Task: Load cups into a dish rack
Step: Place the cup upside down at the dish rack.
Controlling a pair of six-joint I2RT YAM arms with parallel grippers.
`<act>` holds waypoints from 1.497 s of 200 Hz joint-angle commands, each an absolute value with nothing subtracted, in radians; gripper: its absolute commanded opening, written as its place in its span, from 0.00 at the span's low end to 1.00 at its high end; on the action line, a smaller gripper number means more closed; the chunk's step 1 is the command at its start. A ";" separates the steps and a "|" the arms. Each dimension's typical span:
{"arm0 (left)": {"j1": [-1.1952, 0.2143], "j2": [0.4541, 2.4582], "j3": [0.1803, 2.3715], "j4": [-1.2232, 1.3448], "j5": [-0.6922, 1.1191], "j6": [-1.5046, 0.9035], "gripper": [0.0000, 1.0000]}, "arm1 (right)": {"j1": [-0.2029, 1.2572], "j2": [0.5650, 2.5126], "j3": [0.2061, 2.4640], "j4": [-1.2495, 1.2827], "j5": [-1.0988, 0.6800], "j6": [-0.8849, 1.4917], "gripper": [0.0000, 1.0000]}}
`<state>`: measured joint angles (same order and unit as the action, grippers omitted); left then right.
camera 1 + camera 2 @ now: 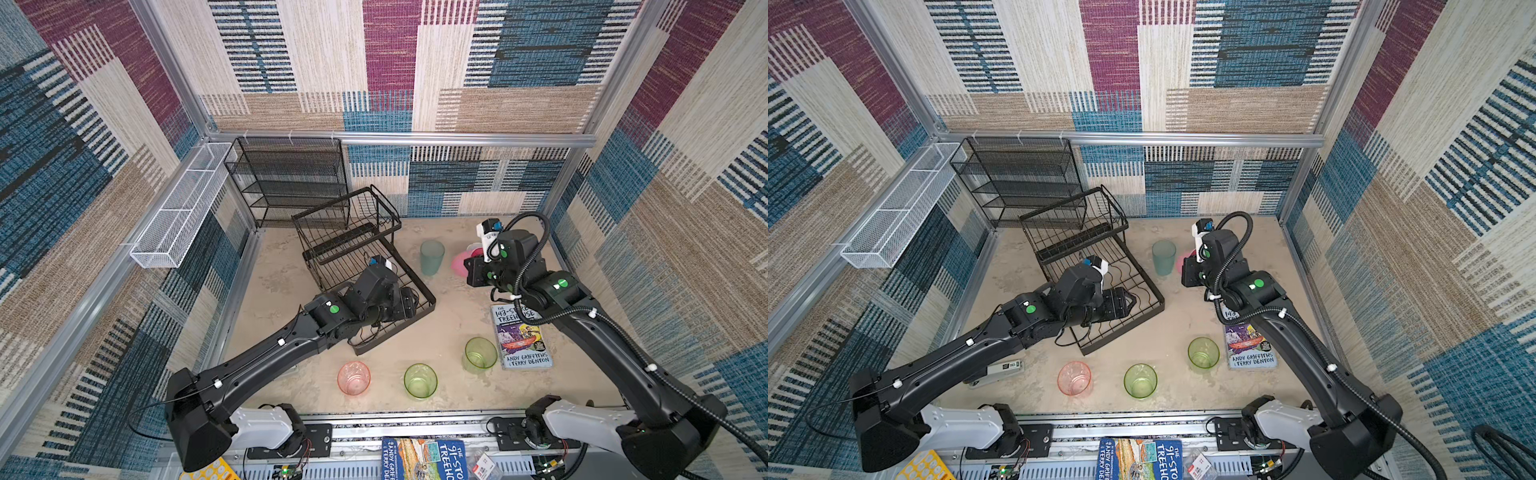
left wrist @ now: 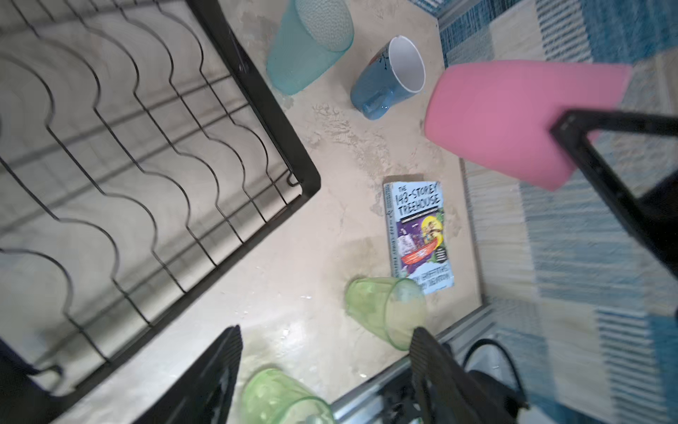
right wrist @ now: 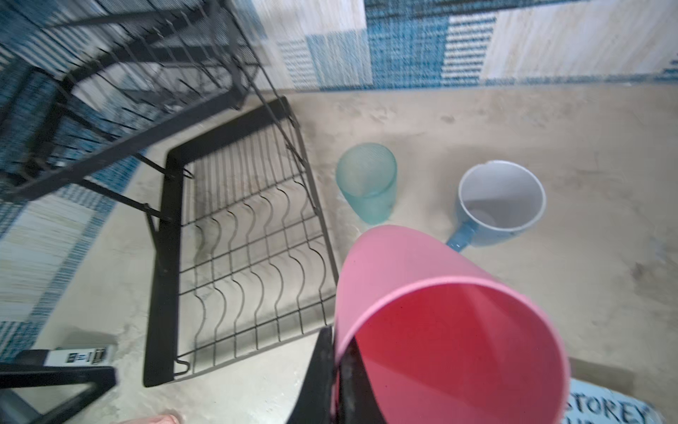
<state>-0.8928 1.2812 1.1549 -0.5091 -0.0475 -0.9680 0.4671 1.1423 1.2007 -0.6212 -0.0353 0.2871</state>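
A black wire two-tier dish rack [image 1: 415, 276] [image 1: 1144, 276] sits skewed on the beige worktop [image 1: 449, 324]. Behind it stands a black mesh shelf unit [image 1: 291, 178], and a long white mesh trough [image 1: 178, 212] hangs on the side wall. A frosted grey-teal tumbler [image 1: 432, 257] [image 3: 367, 183] stands upright just beside the rack's right edge. A blue handled mug [image 3: 499, 205] [image 2: 389, 80] stands near it and shows only in the wrist views. Along the near edge stand a translucent pink tumbler [image 1: 353, 377] and two translucent green tumblers [image 1: 420, 381] [image 1: 481, 353], with a paperback book [image 1: 521, 345] lying flat beside the right-hand one.

The left hand [image 2: 326, 330] hovers over the near corner of the rack's wavy lower tray, fingers spread wide with nothing between them. The left arm covers part of that tray in both top views.

The right hand [image 3: 335, 367] is clenched on the rim of an opaque pink tumbler [image 3: 422, 279] [image 2: 513, 117], one finger inside the mouth and one outside. The tumbler is tipped and off the worktop. The grey-teal tumbler stands between it and the rack.
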 commanded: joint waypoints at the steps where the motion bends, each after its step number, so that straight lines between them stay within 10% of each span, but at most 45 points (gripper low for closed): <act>1: -0.923 1.261 1.103 -0.341 -0.103 -1.235 0.79 | 0.466 1.058 1.132 -0.408 -0.189 0.295 0.00; 156: -1.016 1.315 1.121 0.006 -0.458 -1.706 0.95 | 0.466 0.760 0.773 -0.005 -0.379 0.266 0.00; 299: -0.838 1.416 1.124 0.229 -0.083 -1.785 0.91 | 0.454 0.819 0.715 0.187 -0.611 0.271 0.00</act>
